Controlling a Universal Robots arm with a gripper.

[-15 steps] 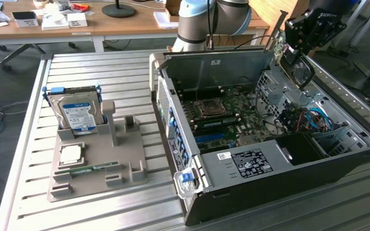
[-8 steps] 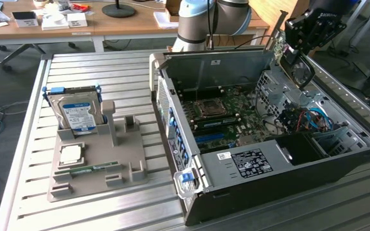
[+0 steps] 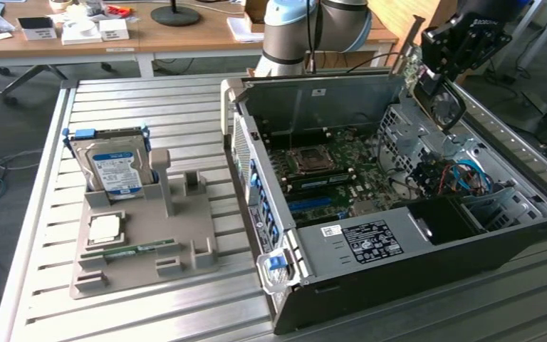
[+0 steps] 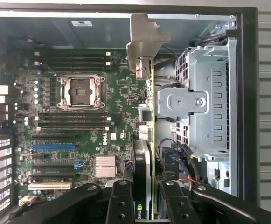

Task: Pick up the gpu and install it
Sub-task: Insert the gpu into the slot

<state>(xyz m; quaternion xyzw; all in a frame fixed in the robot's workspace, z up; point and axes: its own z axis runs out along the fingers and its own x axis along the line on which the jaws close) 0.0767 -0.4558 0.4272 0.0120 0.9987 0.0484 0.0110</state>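
Observation:
The gpu (image 4: 149, 93) is a thin green card seen edge-on, its silver end bracket (image 4: 142, 42) pointing away from the camera and a black fan face near the fingers. My gripper (image 4: 144, 198) is shut on it, one finger (image 4: 121, 200) on each side. In the exterior view the gripper (image 3: 441, 51) hangs above the far right corner of the open computer case (image 3: 426, 271), holding the gpu (image 3: 409, 60) upright over the case. The motherboard (image 4: 79, 116) with its expansion slots (image 4: 53, 146) lies below, beside the card.
A silver drive cage (image 4: 205, 102) and cables sit beside the card inside the case. On the slatted table a grey holder (image 3: 150, 249) carries a hard drive (image 3: 112, 167), a processor chip (image 3: 105, 228) and a memory stick (image 3: 131, 251). A wooden desk (image 3: 197, 35) stands behind.

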